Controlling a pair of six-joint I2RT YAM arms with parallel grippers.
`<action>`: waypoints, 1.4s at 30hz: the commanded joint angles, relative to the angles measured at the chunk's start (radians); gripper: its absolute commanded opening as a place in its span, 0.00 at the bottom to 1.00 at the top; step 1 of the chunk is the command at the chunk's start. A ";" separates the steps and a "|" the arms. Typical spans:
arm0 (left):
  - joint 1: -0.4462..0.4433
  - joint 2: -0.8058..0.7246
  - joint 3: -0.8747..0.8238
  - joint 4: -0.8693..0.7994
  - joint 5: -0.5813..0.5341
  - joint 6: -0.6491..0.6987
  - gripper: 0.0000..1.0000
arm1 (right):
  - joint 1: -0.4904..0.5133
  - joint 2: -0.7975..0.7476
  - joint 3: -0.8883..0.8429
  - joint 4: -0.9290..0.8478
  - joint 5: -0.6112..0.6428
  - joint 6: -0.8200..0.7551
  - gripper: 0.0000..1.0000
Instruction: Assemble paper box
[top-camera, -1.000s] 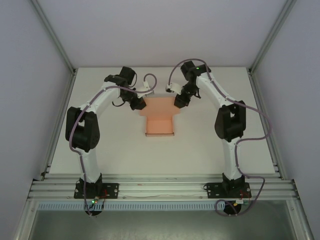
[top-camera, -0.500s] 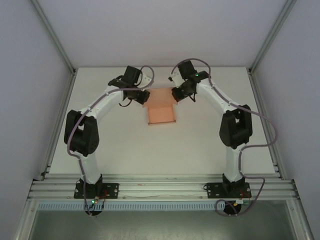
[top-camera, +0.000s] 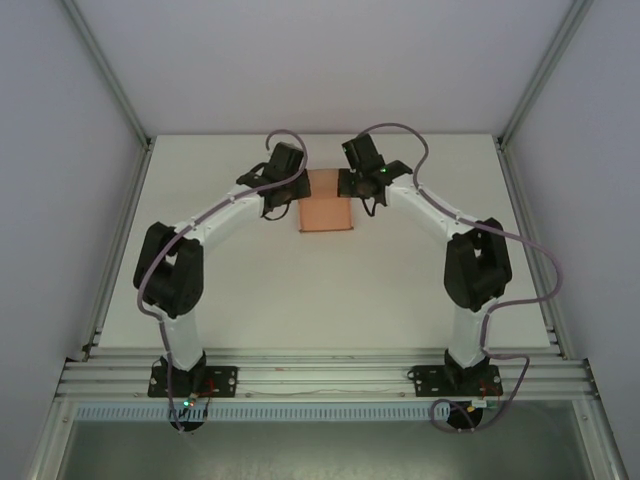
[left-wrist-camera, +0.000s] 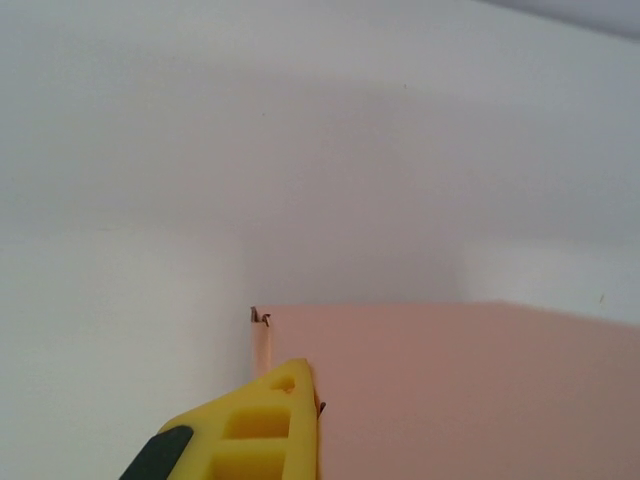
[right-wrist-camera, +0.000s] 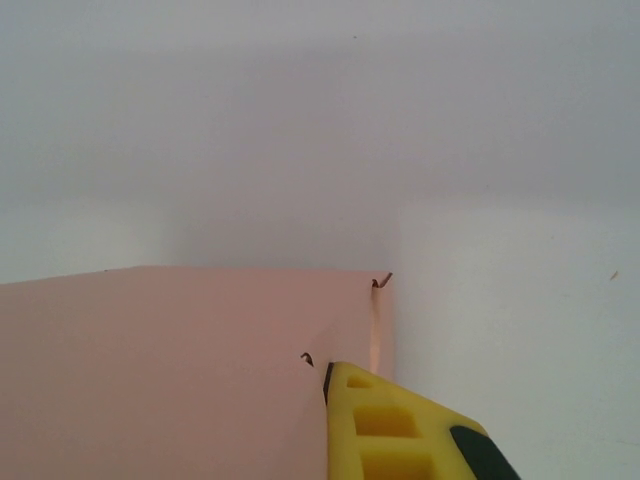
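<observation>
White table (top-camera: 230, 290); ribbed aluminium rail (top-camera: 320, 372) along near edge; pale enclosure walls (top-camera: 320, 60) around.

White arm links (top-camera: 215, 216), black joints (top-camera: 170, 280), mauve cables (top-camera: 398, 127) running along them; the fingers (left-wrist-camera: 265, 430) are yellow, honeycombed, apparently black-padded.

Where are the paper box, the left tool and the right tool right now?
paper box (top-camera: 326, 215), top view, middle of its pink upper face.
left tool (top-camera: 292, 196), top view, fingertips at the box's left edge.
right tool (top-camera: 351, 187), top view, fingertips at the box's right edge.
</observation>
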 joint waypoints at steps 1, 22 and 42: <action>-0.004 0.035 -0.016 0.220 0.026 -0.247 0.00 | 0.014 -0.012 -0.034 0.077 -0.017 0.137 0.00; -0.090 -0.057 -0.319 0.381 -0.106 -0.068 0.00 | 0.049 -0.062 -0.342 0.247 0.102 0.147 0.00; -0.122 -0.115 -0.281 0.215 -0.135 0.039 0.00 | 0.068 -0.046 -0.201 0.119 0.103 0.295 0.00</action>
